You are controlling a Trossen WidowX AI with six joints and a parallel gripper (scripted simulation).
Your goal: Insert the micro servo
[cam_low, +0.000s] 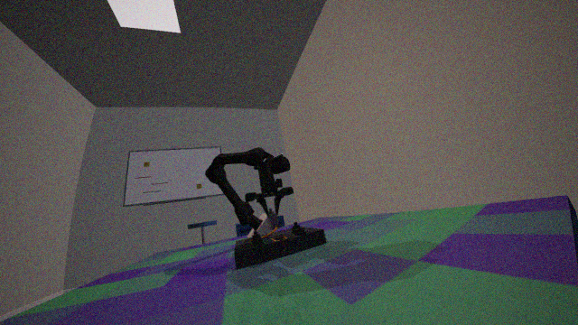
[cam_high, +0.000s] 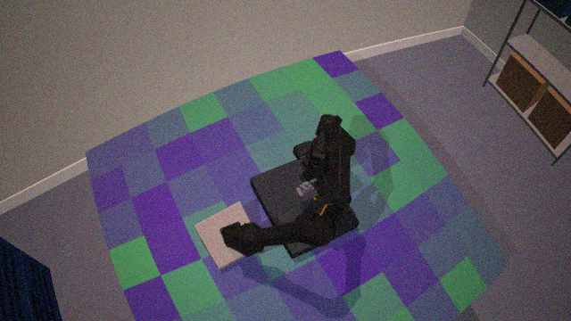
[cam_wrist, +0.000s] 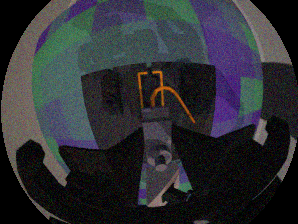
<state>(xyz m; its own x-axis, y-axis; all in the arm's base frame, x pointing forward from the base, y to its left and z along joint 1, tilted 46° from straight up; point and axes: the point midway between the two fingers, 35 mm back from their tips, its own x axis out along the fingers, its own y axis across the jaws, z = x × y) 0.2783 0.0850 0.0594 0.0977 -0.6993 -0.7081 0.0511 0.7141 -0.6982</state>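
My gripper [cam_wrist: 156, 129] [cam_low: 271, 213] is shut on the grey micro servo [cam_wrist: 157, 131] [cam_low: 270, 223] [cam_high: 305, 187] and holds it over the black deck [cam_wrist: 126, 131] [cam_high: 274, 187] [cam_low: 253, 257]. The round output shaft faces the wrist camera, so it points up. The orange cable [cam_wrist: 178, 97] leaves the servo's far end and arcs right over the deck in the wrist view. The pocket's orange outline [cam_wrist: 140, 90] lies just beyond that end, with its near side hidden behind the servo. The servo's exact height above the deck is hard to tell.
Dark raised shapes [cam_wrist: 111, 92] [cam_wrist: 193, 90] flank the pocket on both sides. A pale square board [cam_high: 214, 236] lies beside the deck on the patchwork mat [cam_high: 187, 281], partly under the arm [cam_high: 285, 234]. Shelves stand at the far right of the top view.
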